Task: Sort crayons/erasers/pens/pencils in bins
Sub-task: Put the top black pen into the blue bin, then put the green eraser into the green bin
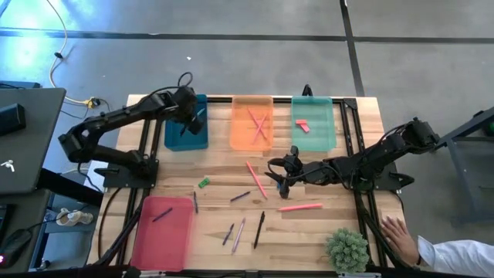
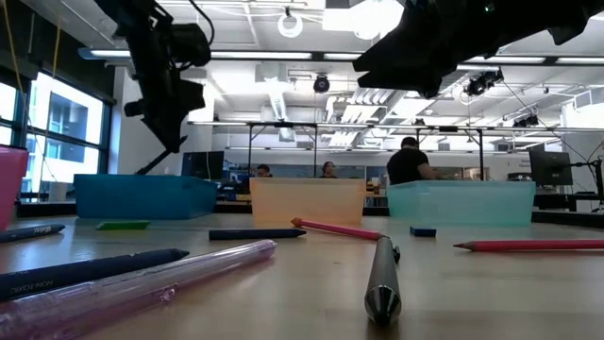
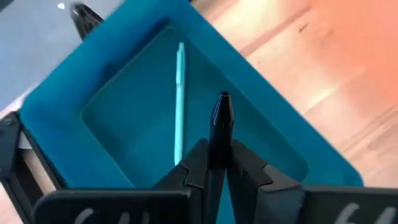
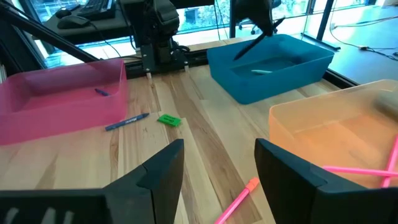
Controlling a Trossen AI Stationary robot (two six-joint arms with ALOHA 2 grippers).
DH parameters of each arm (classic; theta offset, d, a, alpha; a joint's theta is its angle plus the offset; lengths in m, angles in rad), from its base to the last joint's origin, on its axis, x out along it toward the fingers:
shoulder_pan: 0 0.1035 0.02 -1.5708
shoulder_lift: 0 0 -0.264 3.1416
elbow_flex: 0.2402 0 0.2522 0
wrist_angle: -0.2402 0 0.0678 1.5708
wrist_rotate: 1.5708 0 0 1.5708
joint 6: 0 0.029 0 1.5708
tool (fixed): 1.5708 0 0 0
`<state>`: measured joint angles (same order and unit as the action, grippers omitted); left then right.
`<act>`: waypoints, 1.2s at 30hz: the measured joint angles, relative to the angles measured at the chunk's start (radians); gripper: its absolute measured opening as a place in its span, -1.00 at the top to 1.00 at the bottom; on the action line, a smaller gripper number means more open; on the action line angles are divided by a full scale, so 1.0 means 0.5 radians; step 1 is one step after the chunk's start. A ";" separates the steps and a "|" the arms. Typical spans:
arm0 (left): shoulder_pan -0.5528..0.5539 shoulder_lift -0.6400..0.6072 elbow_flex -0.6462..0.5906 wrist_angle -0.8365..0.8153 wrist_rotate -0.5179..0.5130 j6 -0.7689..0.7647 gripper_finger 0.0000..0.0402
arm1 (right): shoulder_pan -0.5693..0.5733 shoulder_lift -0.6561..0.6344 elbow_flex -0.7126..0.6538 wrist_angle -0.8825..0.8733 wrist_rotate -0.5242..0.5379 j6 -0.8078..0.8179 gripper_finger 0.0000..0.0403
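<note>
My left gripper (image 1: pixel 194 122) hangs over the dark teal-blue bin (image 1: pixel 186 133) and is shut on a black pen (image 3: pixel 221 115). A light teal pen (image 3: pixel 179 99) lies in that bin. My right gripper (image 4: pixel 217 149) is open and empty above the table's middle (image 1: pixel 276 176), near a pink stick (image 4: pixel 239 199). The orange bin (image 1: pixel 252 123) holds pink sticks. The mint-green bin (image 1: pixel 312 123) holds two red erasers (image 1: pixel 302 125). The pink-red bin (image 1: pixel 162 232) holds a dark pen. A green eraser (image 1: pixel 204 183) lies flat on the table. My left gripper pinches the black pen's shaft (image 3: pixel 214 163) between its two fingers. The pen lies along the fingers and sticks out past them, its pointed end (image 3: pixel 222 102) toward the bin floor. In the low view the pen (image 2: pixel 159 161) slants down, lifted clear above the bin.
Several pens and pink sticks lie loose on the table's middle and near part (image 1: pixel 258 229). A small green plant (image 1: pixel 346 249) stands at the near right corner. A person's hand (image 1: pixel 397 235) rests on the table edge beside it. A laptop (image 1: pixel 23 139) sits off the table's left.
</note>
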<state>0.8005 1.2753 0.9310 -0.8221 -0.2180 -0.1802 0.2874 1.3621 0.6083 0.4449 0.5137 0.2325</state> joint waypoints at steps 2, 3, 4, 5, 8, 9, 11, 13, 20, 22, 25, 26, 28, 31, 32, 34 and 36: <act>-0.002 0.047 0.000 0.003 0.001 0.000 0.88 | 0.000 0.000 0.000 -0.001 0.000 0.005 0.06; -0.001 0.071 0.000 0.005 0.001 0.000 0.88 | 0.000 0.000 0.000 0.000 0.000 0.005 0.06; 0.000 0.098 0.000 0.004 0.000 0.001 0.87 | 0.000 0.000 0.000 -0.001 0.000 0.005 0.06; 0.000 0.119 0.000 0.005 -0.002 0.010 0.86 | 0.000 0.000 0.000 0.000 0.000 0.005 0.06; 0.000 0.151 0.000 0.017 -0.037 0.046 0.82 | 0.000 0.000 0.000 0.000 0.000 0.005 0.06; -0.001 0.155 0.000 0.022 -0.056 0.050 0.80 | 0.000 0.000 0.000 0.000 0.000 0.005 0.06; -0.001 0.154 0.000 0.024 -0.090 0.053 0.75 | 0.000 0.000 0.000 0.000 0.000 0.005 0.06; 0.000 0.152 0.000 0.025 -0.125 0.053 0.70 | 0.000 0.000 0.000 0.000 0.000 0.005 0.06; -0.001 0.139 0.000 0.025 -0.206 0.055 0.48 | 0.000 0.000 0.000 -0.001 0.000 0.005 0.06; -0.001 0.139 0.000 0.025 -0.209 0.095 0.41 | 0.000 0.000 0.000 -0.001 0.000 0.005 0.06; -0.001 0.139 0.021 0.017 -0.214 0.139 0.31 | 0.000 0.000 0.000 -0.001 0.000 0.005 0.06; -0.001 0.139 0.045 0.016 -0.211 0.147 0.28 | 0.000 0.000 0.000 -0.001 0.000 0.005 0.06; -0.001 0.139 0.103 -0.006 -0.174 0.159 0.23 | 0.000 0.000 0.000 -0.001 0.000 0.005 0.06; -0.001 0.138 0.222 -0.071 -0.081 0.159 0.16 | 0.000 0.000 0.000 -0.001 0.000 -0.008 0.06; -0.004 0.138 0.262 -0.100 -0.039 0.159 0.15 | 0.000 0.000 0.000 -0.001 0.000 -0.011 0.06; -0.012 0.138 0.334 -0.179 0.075 0.159 0.11 | 0.000 0.000 0.000 -0.001 0.000 -0.011 0.06; -0.025 0.137 0.390 -0.251 0.185 0.159 0.09 | 0.000 0.000 0.000 -0.001 -0.001 -0.011 0.06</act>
<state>0.7880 1.3438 1.1260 -0.9474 -0.1253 -0.1009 0.2874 1.3621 0.6083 0.4446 0.5134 0.2268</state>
